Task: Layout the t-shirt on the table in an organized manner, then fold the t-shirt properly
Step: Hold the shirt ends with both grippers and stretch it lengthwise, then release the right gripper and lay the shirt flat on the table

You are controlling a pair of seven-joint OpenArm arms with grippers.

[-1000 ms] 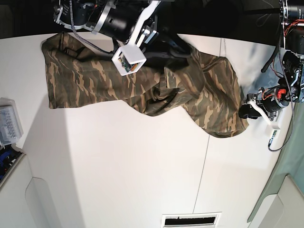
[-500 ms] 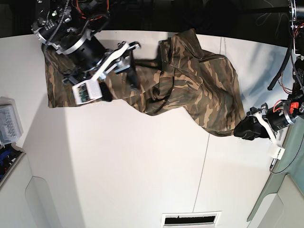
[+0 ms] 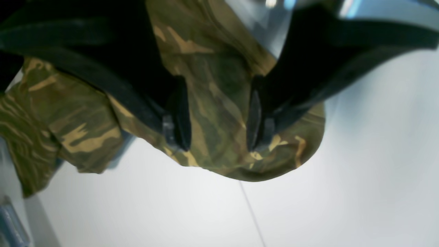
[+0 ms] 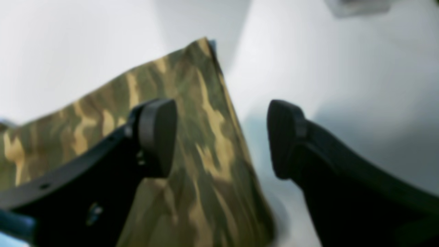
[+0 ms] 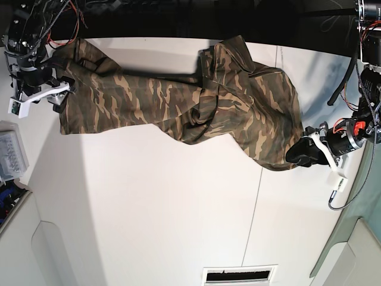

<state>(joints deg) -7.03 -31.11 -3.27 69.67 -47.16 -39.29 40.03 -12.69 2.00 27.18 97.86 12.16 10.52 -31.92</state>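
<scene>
The camouflage t-shirt (image 5: 178, 101) lies stretched sideways along the far part of the white table (image 5: 178, 208), bunched and creased in its middle. My right gripper (image 5: 61, 92) hovers open at the shirt's left end. In the right wrist view its gripper (image 4: 221, 137) straddles the t-shirt (image 4: 192, 103) edge, one finger over cloth, the other over the table (image 4: 85, 51). My left gripper (image 5: 293, 156) sits at the shirt's near right corner. In the left wrist view its gripper (image 3: 216, 116) stands open with a rounded fold of t-shirt (image 3: 219, 161) in the gap.
A clear plastic box (image 5: 12, 149) stands at the table's left edge. A thin dark seam (image 5: 256, 202) crosses the tabletop, seam (image 3: 252, 212) also running below the fold. A slotted vent (image 5: 238, 275) sits at the near edge. Cables and arm hardware (image 5: 363, 59) crowd the right side.
My right arm swung from the shirt's middle out to its left end and its gripper opened. My left gripper rose a little at the shirt's near right corner.
</scene>
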